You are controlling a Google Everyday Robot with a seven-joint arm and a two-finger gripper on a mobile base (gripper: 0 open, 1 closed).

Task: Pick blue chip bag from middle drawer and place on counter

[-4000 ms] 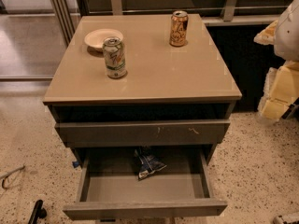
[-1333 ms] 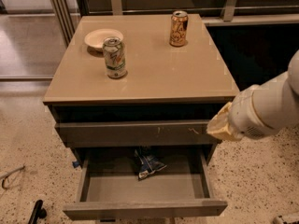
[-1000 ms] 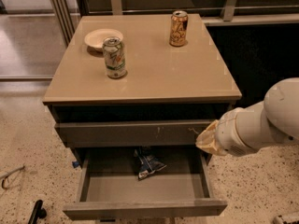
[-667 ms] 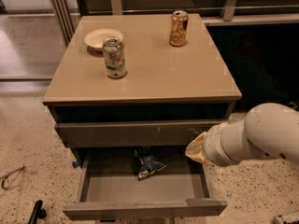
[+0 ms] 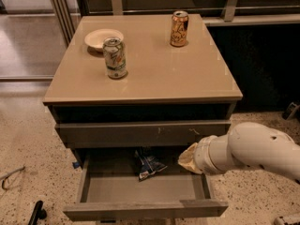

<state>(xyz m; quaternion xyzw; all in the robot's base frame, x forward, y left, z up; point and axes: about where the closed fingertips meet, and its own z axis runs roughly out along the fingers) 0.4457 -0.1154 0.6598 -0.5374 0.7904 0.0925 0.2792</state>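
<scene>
The blue chip bag [image 5: 148, 163] lies crumpled at the back middle of the open middle drawer [image 5: 145, 209], which is pulled out below a grey drawer front with pale scratches. The beige counter [image 5: 154, 74] tops the cabinet. My arm comes in from the right, and the gripper [image 5: 185, 158] sits at its pale tip over the drawer's right side, a short way right of the bag and apart from it.
On the counter stand a green-and-white can [image 5: 115, 58], an orange can [image 5: 179, 28] and a white bowl [image 5: 103, 37]. Speckled floor surrounds the cabinet. A dark gap lies to the right of the counter, and metal rails run behind it.
My arm has swung in from the right and down, moving leftward from beside the upper drawer front to over the open drawer's right side, nearer the bag. Nothing else moved.
</scene>
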